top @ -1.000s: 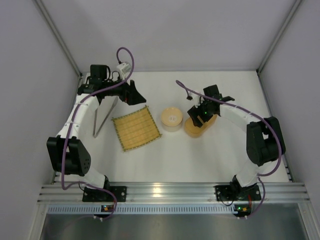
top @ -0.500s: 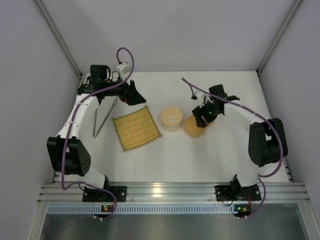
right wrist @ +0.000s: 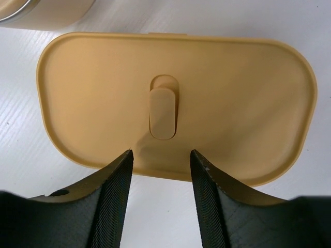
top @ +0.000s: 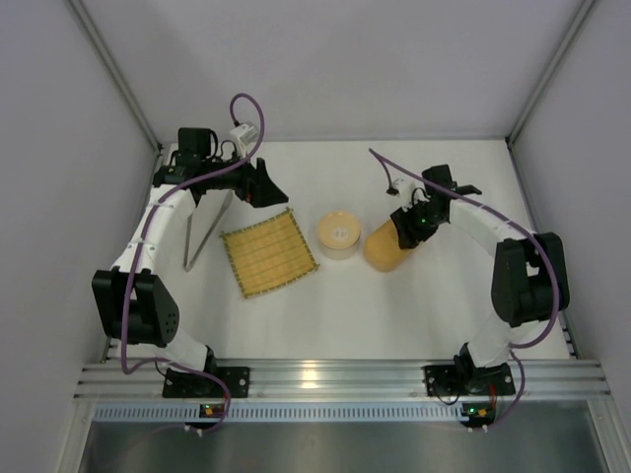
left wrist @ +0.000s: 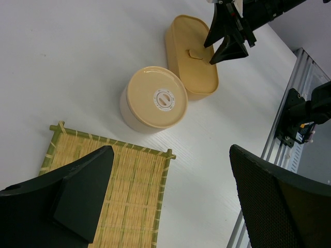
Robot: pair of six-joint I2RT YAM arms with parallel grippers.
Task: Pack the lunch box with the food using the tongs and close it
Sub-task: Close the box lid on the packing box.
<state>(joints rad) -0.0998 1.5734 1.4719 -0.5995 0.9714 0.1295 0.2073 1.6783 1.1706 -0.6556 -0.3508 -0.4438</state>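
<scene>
Looking past your right gripper (right wrist: 160, 153), you have its fingers (right wrist: 111, 201) part-spread and pinching nothing, with the lidded lunch box (right wrist: 248, 103) lying flat just beyond the tips, its long axis running crosswise to them. Its small raised centre tab (right wrist: 163, 113) sits just ahead of the gap between the tips, lengthwise in line with the fingers. Your left gripper (left wrist: 171, 148), fingers spread wide and empty, is well apart from the box, so the right arm is the nearer.
</scene>
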